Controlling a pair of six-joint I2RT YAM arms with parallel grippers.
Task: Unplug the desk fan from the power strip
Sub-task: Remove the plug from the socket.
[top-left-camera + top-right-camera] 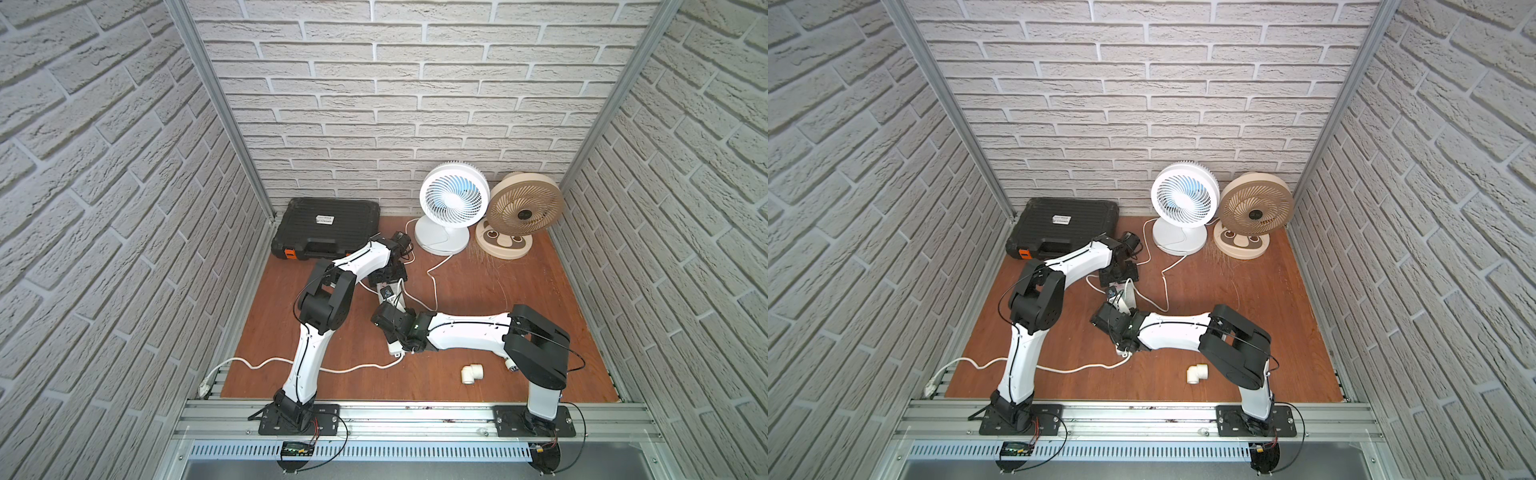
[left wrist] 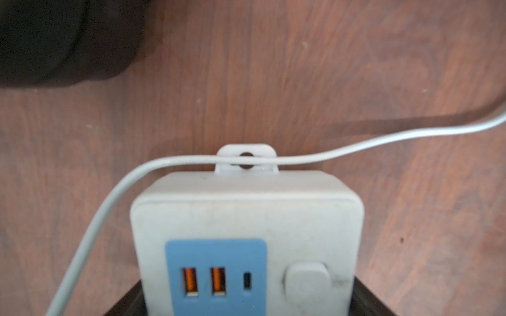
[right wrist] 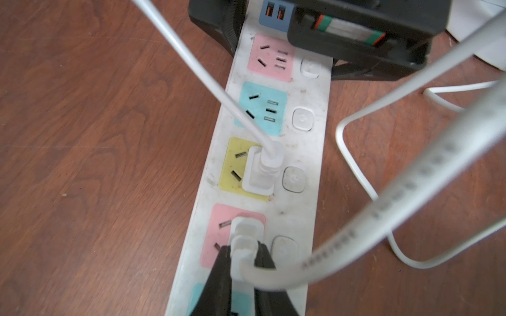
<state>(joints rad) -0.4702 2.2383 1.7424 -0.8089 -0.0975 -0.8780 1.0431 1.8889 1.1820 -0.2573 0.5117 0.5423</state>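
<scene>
While the power strip (image 3: pixel 298 153) lies mid-frame on the wooden surface (image 3: pixel 82 136), the right pincer (image 3: pixel 244 247) is clamped on a white plug (image 3: pixel 246 227) in a pink socket. The left pincer (image 2: pixel 247 301) grips the strip's USB end. Print along the cord (image 3: pixel 410 186) is too blurred to read.

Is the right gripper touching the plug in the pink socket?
Touching. Right wrist view: the right gripper has its fingers clamped on both sides of the plug in the strip.
</scene>
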